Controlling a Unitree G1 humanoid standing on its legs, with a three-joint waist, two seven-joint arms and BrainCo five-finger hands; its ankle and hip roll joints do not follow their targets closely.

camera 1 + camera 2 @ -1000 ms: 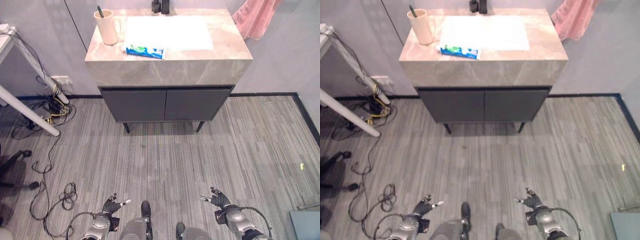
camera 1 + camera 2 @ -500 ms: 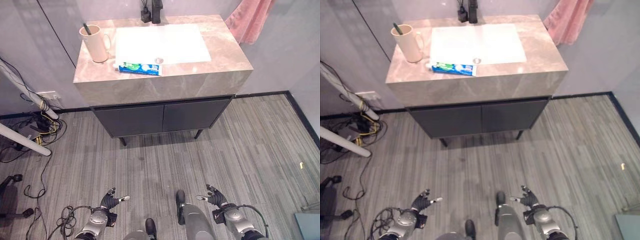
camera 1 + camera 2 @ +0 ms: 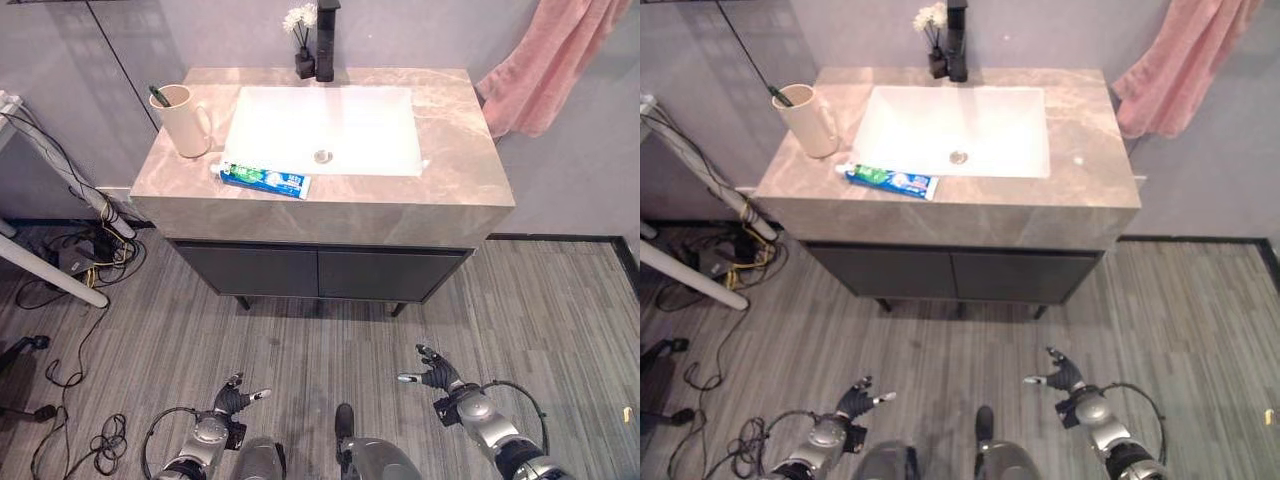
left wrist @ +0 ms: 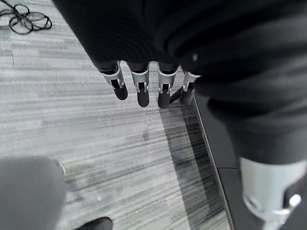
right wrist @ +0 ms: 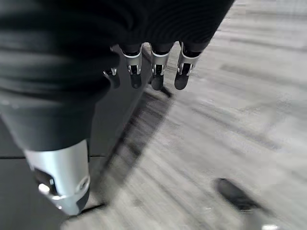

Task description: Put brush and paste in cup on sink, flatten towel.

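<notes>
A beige cup (image 3: 184,121) stands at the left of the marble sink counter (image 3: 460,130), with a dark toothbrush (image 3: 159,95) leaning inside it. A blue-green toothpaste tube (image 3: 264,180) lies flat near the counter's front edge, right of the cup. A pink towel (image 3: 555,65) hangs bunched on the wall at the right. My left hand (image 3: 234,398) and right hand (image 3: 436,373) hang low over the floor, well short of the cabinet, both open with nothing in them; the fingers (image 4: 143,91) show straight in the left wrist view.
The white basin (image 3: 330,130) has a black tap (image 3: 327,40) and a small vase of white flowers (image 3: 299,25) behind it. Dark cabinet doors (image 3: 320,274) sit below. Cables (image 3: 70,260) and white table legs (image 3: 50,270) lie at the left.
The whole view has shifted as the camera moved nearer and to the right; the counter now sits lower and larger in view. Both hands stay low and open.
</notes>
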